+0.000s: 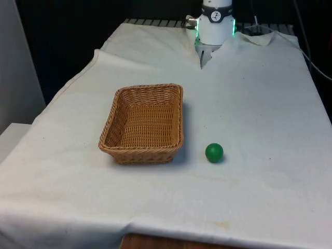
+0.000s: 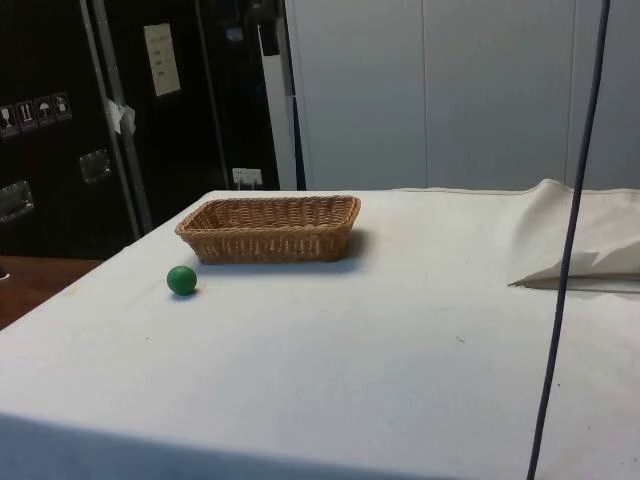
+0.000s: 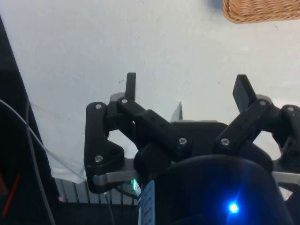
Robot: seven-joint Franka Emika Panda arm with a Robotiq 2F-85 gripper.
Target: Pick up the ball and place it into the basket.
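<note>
A small green ball (image 1: 213,152) rests on the white cloth, just off the wicker basket's corner on the front view's right; the side view has the ball (image 2: 181,280) in front of the basket (image 2: 269,228). The rectangular woven basket (image 1: 143,123) stands empty near the table's middle. In the wrist view my gripper (image 3: 186,88) hangs open high above the bare cloth, its two black fingers wide apart with nothing between them. A corner of the basket (image 3: 260,10) peeks in at that picture's edge. The ball lies far from the gripper.
The arm's white base (image 1: 215,23) stands at the table's far end. A raised fold of cloth (image 2: 585,240) lies near it. A dark cable (image 2: 568,250) hangs across the side view. Bare cloth (image 1: 259,104) surrounds basket and ball.
</note>
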